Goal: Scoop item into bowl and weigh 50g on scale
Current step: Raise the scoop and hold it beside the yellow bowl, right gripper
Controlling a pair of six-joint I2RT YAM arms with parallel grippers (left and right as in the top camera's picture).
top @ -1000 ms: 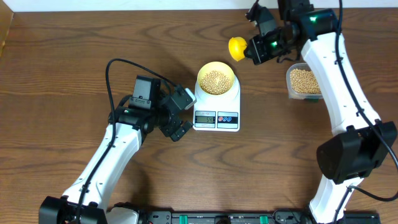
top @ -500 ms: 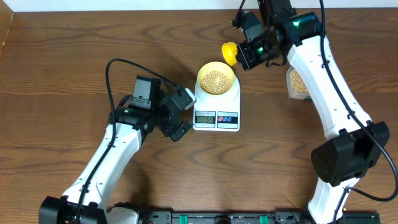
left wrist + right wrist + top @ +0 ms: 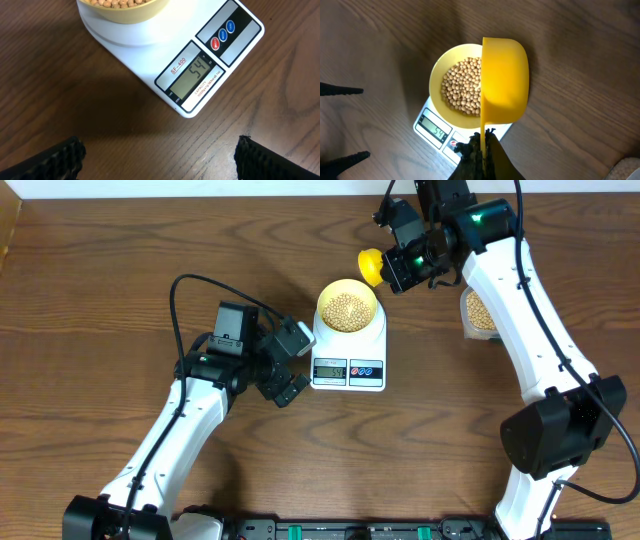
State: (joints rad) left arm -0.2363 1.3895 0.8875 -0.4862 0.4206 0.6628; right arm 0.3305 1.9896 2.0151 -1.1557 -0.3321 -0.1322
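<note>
Toward the tabletop's [image 3: 120, 260] far edge, the bowl [image 3: 323, 302] of beans [image 3: 347, 308] sits on the scale [image 3: 348, 375], so the display [image 3: 195, 77] gives their weight: 54, over target. The right gripper [image 3: 481, 150], clamped on the handle of the scoop [image 3: 372, 265], holds it tipped sideways at the bowl's far rim, likely for pouring. The left gripper [image 3: 300, 365], spread wide and empty, sits beside the scale's left edge, its camera on the display.

I count one scale [image 3: 372, 340], one bowl [image 3: 323, 308], one yellow scoop [image 3: 371, 266], one clear container [image 3: 467, 315], and beans [image 3: 347, 308] beyond counting.
</note>
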